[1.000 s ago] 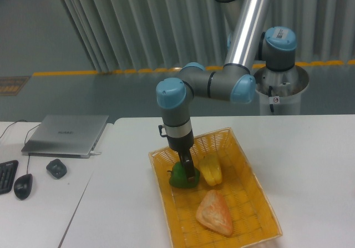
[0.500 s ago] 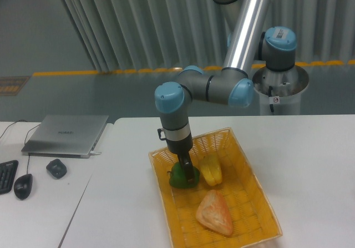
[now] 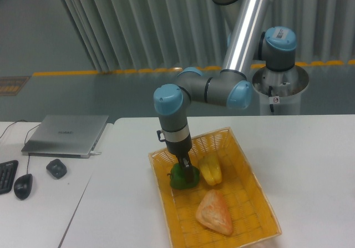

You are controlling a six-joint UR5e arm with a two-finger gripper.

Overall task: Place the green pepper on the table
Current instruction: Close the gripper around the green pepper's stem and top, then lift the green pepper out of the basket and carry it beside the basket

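While the arm reaches down from above into the basket, the scene reads like this:

Claw: the claw (image 3: 187,173) points straight down at the green pepper, its dark fingers pressed against the pepper's right side and top; it seems clamped on it, though the far finger is hidden.

Green pepper: the green pepper (image 3: 178,177) is inside the basket, in the upper left part, near the left wall. Whether it rests on the basket floor or is raised a little off it cannot be told from this view.

Basket: the yellow wicker basket (image 3: 248,173) lies on the tabletop, set at a slant, with its far edge toward the robot base.

Yellow pepper: the yellow pepper (image 3: 211,170) lies in the basket just to the right of the green one, touching or nearly touching the claw.

Orange piece: an orange-pink triangular food item (image 3: 214,212) lies in the near half of the basket, apart from both peppers.

Tabletop: the white tabletop (image 3: 310,165) carries the basket, with bare surface on both sides of it.

Arm: the arm (image 3: 244,31) has a silver tube and blue joint caps, its wrist standing upright over the basket.

Side desk: a second white desk (image 3: 41,198) on the left holds a closed grey laptop (image 3: 66,134), a black mouse (image 3: 23,186), a small dark object (image 3: 56,167) and the edge of a keyboard (image 3: 6,175).
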